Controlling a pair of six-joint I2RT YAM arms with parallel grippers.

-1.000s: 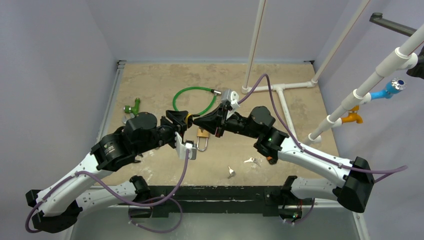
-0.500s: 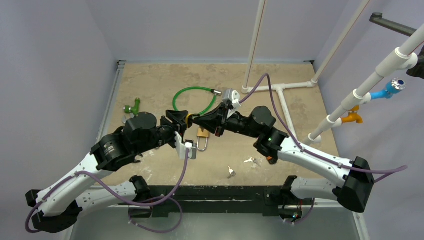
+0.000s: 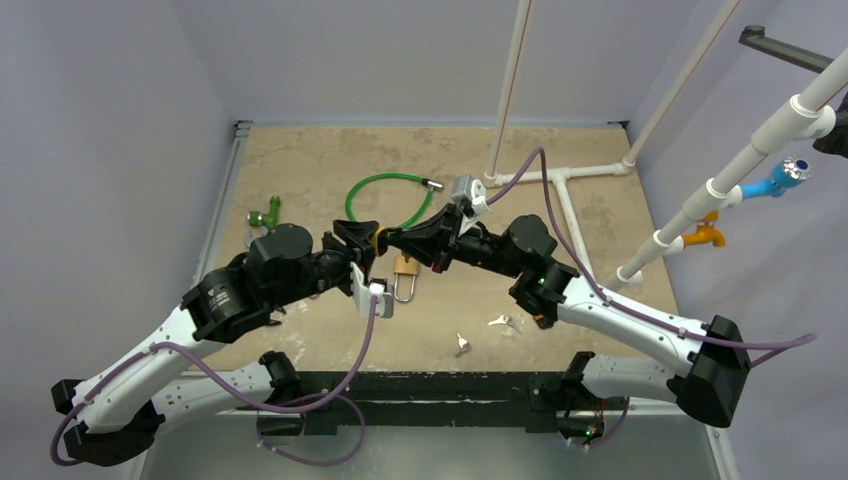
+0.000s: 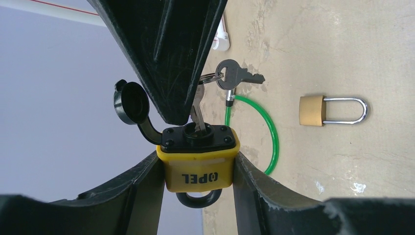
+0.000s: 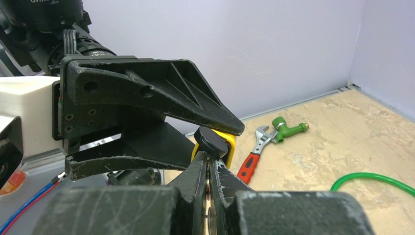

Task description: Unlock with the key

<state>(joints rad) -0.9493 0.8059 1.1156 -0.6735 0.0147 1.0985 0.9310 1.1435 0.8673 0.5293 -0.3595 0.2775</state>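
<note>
My left gripper (image 4: 198, 169) is shut on a yellow padlock (image 4: 198, 166) with a black top and an open dust cap (image 4: 129, 104); it holds it up off the table. My right gripper (image 5: 209, 164) is shut on a silver key (image 4: 197, 115) whose blade sits in the padlock's keyhole. A second key (image 4: 237, 76) hangs from the same ring. In the top view the two grippers meet tip to tip at the padlock (image 3: 379, 238). The padlock's black shackle (image 4: 198, 199) looks closed. In the right wrist view the yellow body (image 5: 222, 144) shows behind my fingers.
A brass padlock (image 3: 405, 276) lies on the table below the grippers. A green cable (image 3: 385, 205) loops behind. Loose keys (image 3: 462, 344) (image 3: 503, 321) lie near the front. A red-handled wrench (image 5: 252, 156) and green nozzle (image 3: 265, 215) lie at left. White pipes (image 3: 560, 180) stand at right.
My right wrist has turned slightly, its camera block and cable shifting to the right. The grippers stay joined at the yellow padlock.
</note>
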